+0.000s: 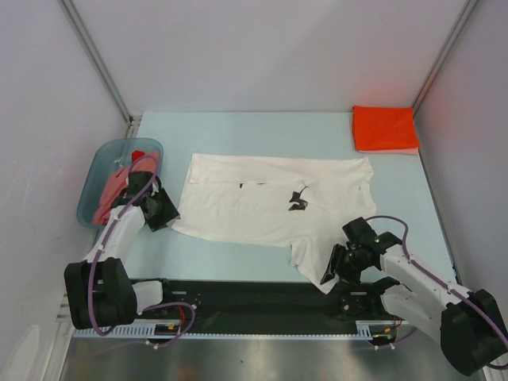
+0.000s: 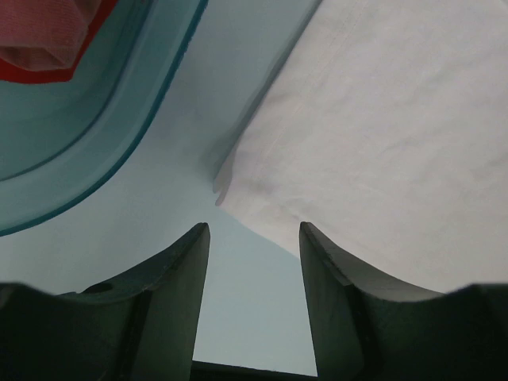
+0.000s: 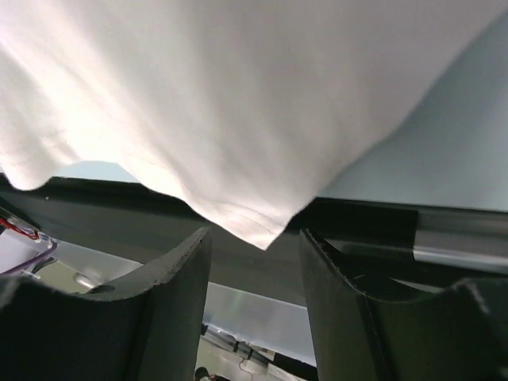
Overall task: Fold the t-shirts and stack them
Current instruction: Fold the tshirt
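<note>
A large white t-shirt (image 1: 262, 202) with small black prints lies spread flat across the middle of the table. My left gripper (image 1: 164, 211) is open and empty, low at the shirt's left edge; in the left wrist view the shirt's corner (image 2: 381, 135) lies just ahead of the left gripper (image 2: 254, 236). My right gripper (image 1: 332, 268) is open at the shirt's near right corner. In the right wrist view that corner (image 3: 238, 119) hangs just above the right gripper (image 3: 255, 242), not held. A folded orange-red t-shirt (image 1: 385, 128) lies at the back right. Pink and red t-shirts (image 1: 111, 194) sit in the basin.
The blue-grey plastic basin (image 1: 111, 147) stands at the left, close behind my left arm, and its rim shows in the left wrist view (image 2: 119, 151). A black strip (image 1: 238, 290) runs along the table's near edge. Grey walls close in both sides.
</note>
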Tool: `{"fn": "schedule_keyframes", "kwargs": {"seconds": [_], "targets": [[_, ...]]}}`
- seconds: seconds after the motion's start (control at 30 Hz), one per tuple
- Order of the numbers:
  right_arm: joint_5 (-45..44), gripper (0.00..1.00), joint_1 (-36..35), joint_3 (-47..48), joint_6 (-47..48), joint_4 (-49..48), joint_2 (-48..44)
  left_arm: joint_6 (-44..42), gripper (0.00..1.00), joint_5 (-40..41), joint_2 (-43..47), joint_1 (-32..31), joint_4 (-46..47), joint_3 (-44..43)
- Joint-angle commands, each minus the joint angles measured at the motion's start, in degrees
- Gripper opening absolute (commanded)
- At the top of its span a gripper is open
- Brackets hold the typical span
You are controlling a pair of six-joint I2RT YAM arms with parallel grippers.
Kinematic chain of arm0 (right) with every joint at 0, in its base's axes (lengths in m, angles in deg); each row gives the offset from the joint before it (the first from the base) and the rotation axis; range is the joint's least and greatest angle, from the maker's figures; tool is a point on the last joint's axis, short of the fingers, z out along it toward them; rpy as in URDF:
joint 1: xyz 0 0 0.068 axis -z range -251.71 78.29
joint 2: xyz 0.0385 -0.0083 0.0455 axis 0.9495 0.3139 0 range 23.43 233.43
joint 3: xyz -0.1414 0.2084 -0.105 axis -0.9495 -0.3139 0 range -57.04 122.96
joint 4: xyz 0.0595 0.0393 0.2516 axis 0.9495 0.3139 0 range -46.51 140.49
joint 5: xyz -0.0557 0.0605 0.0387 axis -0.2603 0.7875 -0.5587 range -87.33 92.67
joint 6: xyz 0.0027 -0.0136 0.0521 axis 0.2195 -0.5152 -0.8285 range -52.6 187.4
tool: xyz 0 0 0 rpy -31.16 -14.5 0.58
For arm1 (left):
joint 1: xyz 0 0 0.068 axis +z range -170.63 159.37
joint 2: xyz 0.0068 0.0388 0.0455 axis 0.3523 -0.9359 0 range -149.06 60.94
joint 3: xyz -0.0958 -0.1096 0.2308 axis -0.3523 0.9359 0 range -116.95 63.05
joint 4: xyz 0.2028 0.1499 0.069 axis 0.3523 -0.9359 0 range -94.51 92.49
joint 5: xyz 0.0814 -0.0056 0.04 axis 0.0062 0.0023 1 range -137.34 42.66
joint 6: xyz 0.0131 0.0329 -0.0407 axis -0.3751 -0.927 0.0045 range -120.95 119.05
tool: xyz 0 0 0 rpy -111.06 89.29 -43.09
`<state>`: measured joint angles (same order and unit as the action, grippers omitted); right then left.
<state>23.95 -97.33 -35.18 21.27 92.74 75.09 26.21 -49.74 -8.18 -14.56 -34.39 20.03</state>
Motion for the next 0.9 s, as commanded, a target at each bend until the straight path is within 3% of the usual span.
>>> {"fn": "schedule_keyframes", "kwargs": {"seconds": [0.0,0.47,0.7,0.87], "targets": [[-0.8,0.53,-0.3,-0.3,-1.2,-6.2,2.6,1.3,0.54,-1.2,-0.3,0.7,1.5,0.1],[-3.4,0.42,-0.3,-1.8,-1.7,-9.3,7.3,2.3,0.54,1.1,-3.1,1.3,1.5,-1.2],[-4.0,0.11,-0.3,-1.2,-1.9,-8.9,6.8,2.7,0.60,2.2,-3.8,1.5,1.2,-1.7],[-6.9,0.05,-0.4,1.8,-1.7,-4.4,3.5,2.6,0.61,2.1,-5.5,1.5,1.5,-1.5]]}}
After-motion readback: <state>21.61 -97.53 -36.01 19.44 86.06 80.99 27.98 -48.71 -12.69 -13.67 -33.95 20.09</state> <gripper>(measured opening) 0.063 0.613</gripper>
